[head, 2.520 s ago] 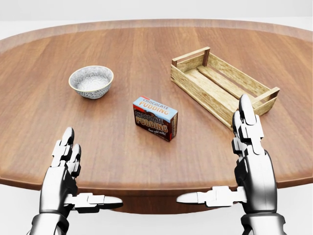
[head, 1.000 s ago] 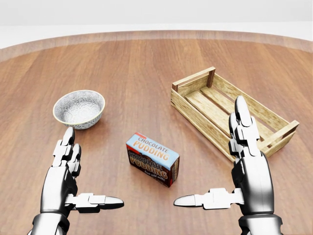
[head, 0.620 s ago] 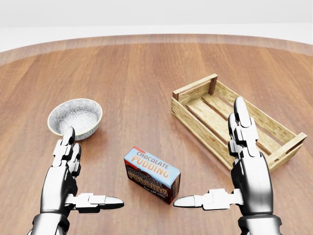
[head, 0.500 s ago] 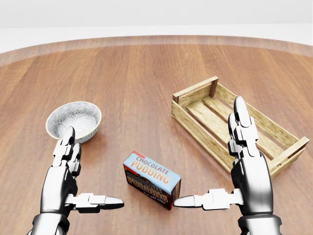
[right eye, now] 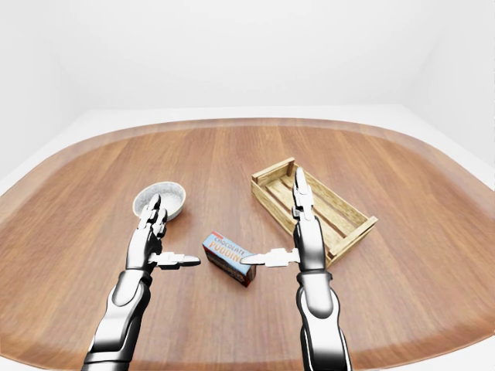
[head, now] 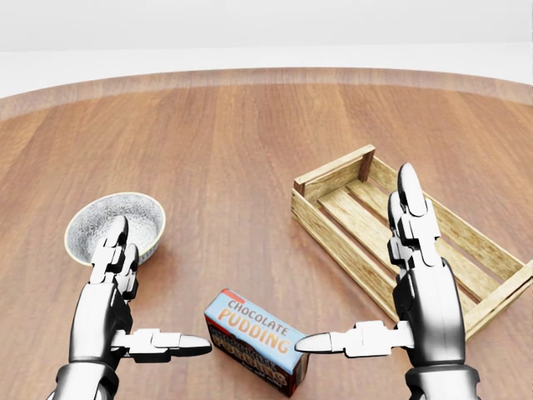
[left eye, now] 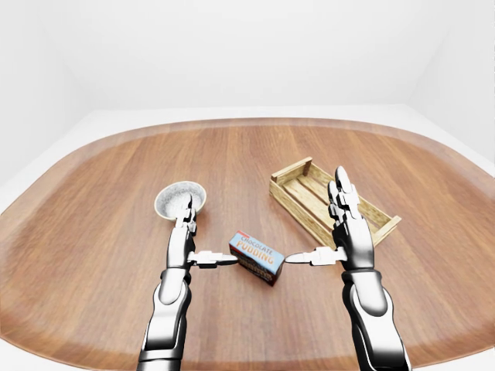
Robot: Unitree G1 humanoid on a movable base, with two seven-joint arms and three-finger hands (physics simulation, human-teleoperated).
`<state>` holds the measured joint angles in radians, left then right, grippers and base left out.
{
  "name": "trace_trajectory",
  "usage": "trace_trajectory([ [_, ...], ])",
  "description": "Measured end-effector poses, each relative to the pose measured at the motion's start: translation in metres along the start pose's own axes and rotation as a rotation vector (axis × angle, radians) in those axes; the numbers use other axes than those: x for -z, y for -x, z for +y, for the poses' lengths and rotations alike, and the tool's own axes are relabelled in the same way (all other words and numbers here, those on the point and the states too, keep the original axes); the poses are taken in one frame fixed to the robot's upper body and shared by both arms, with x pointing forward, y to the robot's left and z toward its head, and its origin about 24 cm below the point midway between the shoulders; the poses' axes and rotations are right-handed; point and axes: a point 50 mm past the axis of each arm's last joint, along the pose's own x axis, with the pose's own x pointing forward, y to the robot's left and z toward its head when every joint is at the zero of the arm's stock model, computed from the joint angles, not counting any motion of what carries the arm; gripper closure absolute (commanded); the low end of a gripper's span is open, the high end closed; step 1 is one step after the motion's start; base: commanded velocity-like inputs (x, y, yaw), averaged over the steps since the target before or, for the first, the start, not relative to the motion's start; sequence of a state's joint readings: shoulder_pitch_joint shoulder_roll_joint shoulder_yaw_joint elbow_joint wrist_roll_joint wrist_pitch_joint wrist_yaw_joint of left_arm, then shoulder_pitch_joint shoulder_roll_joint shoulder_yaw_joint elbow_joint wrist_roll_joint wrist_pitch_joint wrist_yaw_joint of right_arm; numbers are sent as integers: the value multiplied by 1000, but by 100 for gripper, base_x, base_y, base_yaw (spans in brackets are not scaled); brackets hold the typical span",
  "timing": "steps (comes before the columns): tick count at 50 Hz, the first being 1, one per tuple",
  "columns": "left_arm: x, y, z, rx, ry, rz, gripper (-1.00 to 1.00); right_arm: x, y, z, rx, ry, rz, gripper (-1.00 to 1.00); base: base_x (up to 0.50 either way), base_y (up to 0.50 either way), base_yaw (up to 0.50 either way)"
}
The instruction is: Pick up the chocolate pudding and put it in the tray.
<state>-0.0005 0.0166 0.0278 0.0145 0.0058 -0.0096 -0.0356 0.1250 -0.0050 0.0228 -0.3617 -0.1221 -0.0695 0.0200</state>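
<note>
In all three views, spread left hand (left eye: 191, 249) and right hand (left eye: 329, 239) flank the pudding box (left eye: 257, 257).

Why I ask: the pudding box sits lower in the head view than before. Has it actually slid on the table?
No. The chocolate pudding, bowl and tray all shifted down the head view together, keeping their spacing: the camera moved, not the box.

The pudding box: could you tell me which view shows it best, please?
The left-eye view shows the whole pudding box lying on the table between both open hands. The head view is closer, but its bottom edge nearly crops the box. The right-eye view has the right thumb crossing its end.
</note>
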Motion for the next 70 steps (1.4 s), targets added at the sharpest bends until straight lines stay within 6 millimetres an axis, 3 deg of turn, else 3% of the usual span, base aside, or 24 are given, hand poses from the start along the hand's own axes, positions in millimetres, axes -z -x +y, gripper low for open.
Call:
trace_trajectory([
  [47, 8, 0, -2, -13, -43, 43, -100, 5, 2, 3, -15, 6, 15, -100, 3, 0, 0],
  [70, 9, 0, -2, -12, -49, 50, -100, 40, 14, 21, -73, 39, 172, -100, 0, 0, 0],
])
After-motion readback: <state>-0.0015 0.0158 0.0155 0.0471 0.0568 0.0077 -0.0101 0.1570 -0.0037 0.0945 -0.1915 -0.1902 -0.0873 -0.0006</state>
